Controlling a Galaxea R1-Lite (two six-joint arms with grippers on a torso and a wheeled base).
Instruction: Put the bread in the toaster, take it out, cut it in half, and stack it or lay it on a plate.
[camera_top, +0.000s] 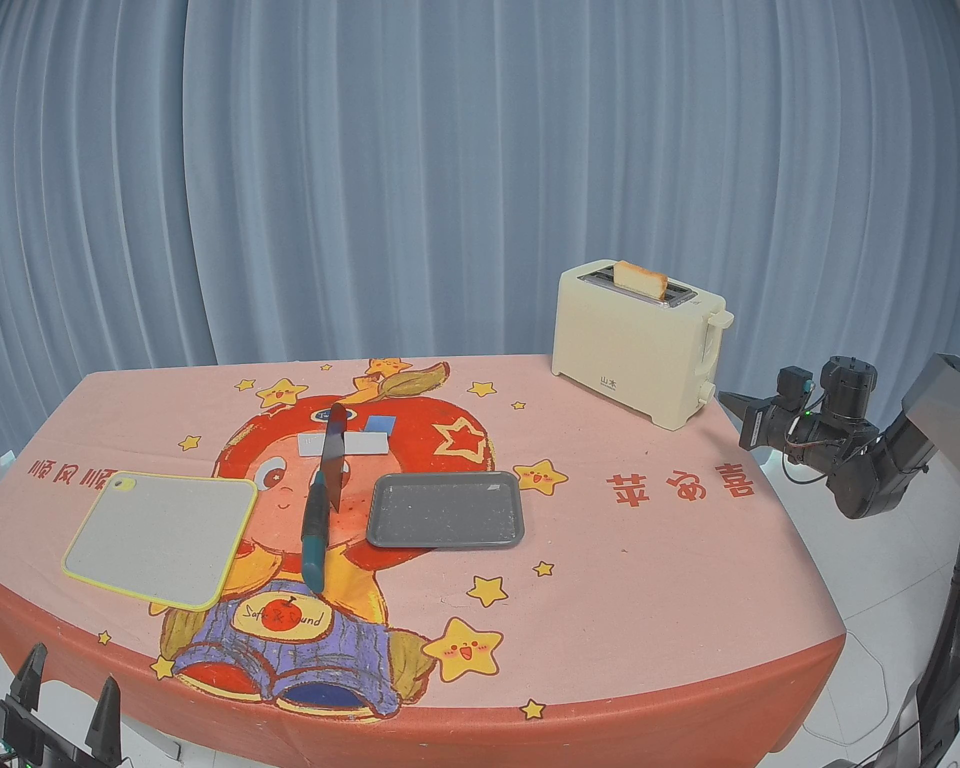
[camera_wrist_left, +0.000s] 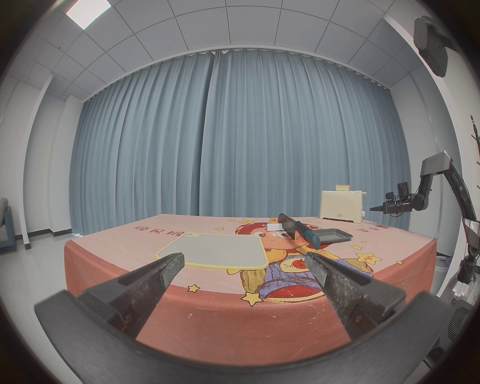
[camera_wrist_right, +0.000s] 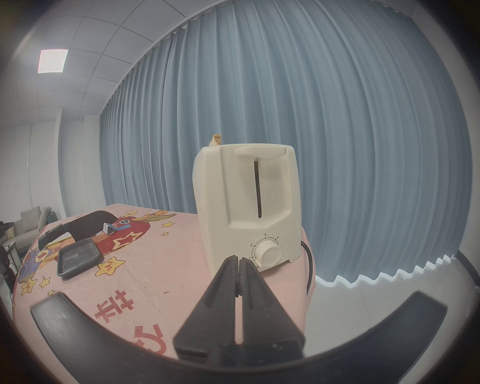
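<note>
DESK: What do your two tools show here?

OPERATOR: My right tool (camera_wrist_right: 240, 270), its two black wedge-shaped fingers pressed flat together, points at the control end of the toaster (camera_wrist_right: 247, 205), near it and not touching. My left tool (camera_wrist_left: 244, 260) hangs off the near edge of the worktop (camera_wrist_left: 120, 237), its rough dark fingers spread wide apart and holding nothing.

DESK: And the bread?

OPERATOR: The bread (camera_top: 640, 279), a pale slice with a golden-brown crust, stands up out of the toaster's top slot, above and beyond my right tool. The toaster is a smooth cream box with rounded corners. The end facing that tool carries a flat lever (camera_wrist_right: 260, 150) at the top of a narrow upright slit, and a round white dial (camera_wrist_right: 267, 252) below it.

DESK: What lies before the left tool?

OPERATOR: Just beyond it is a flat grey cutting board (camera_top: 160, 538) with a yellow-green rim and rounded corners. Farther on, toward my right tool's side, is a knife (camera_top: 325, 480) with a dark blade and teal handle, the blade propped on a small pale block (camera_top: 368, 443). Just beside the knife lies the plate (camera_top: 447, 510), a shallow dark grey rectangle, speckled, with a raised rim. All rest on a pink cloth (camera_top: 640, 590) printed with a cartoon apple and yellow stars.
</note>
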